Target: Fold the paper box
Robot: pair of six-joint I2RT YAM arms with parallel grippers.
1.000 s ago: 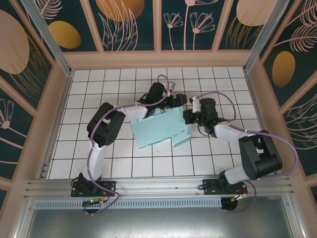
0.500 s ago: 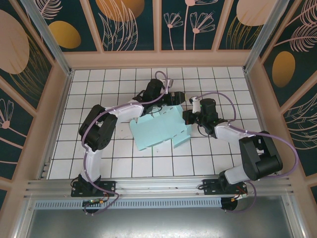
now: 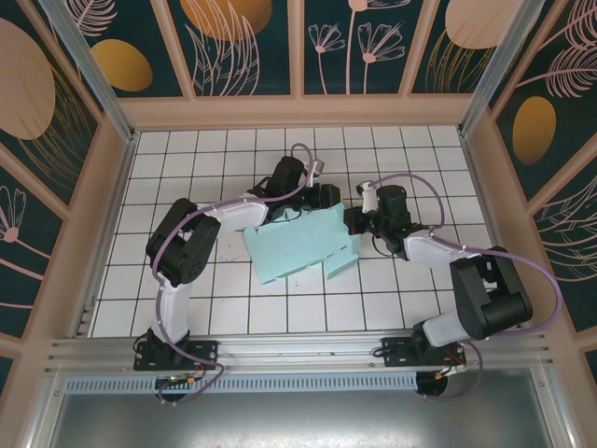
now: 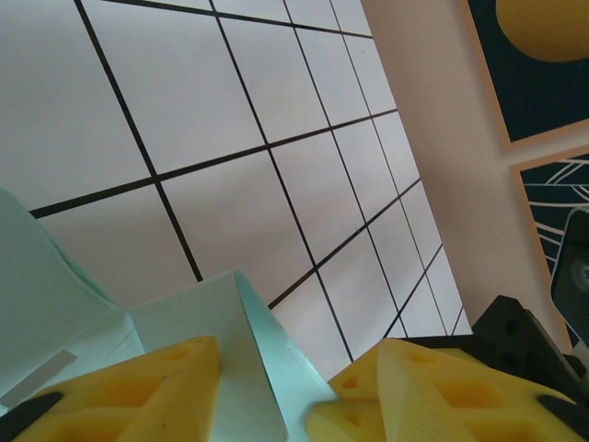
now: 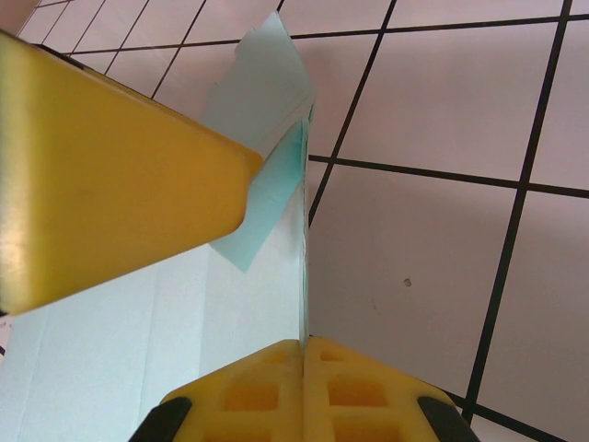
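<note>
The box (image 3: 303, 245) lay mostly flat on the table (image 3: 187, 159), between the arms. The right end effector (image 3: 354, 222) was clamped on its right edge, seemingly to anchor it. The left end effector (image 4: 299, 354), jaws half-open, straddled a raised far flap without pinching it.

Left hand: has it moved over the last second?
Yes. The left hand shifted slightly left and nearer across the floor tiles, onto the far edge of the paper box.

Nothing legible anywhere: no words, numbers, brands or signs on the paper box (image 3: 298, 245), on the tiled table (image 3: 187, 159), or on the painted wall panels (image 3: 244, 56).
</note>
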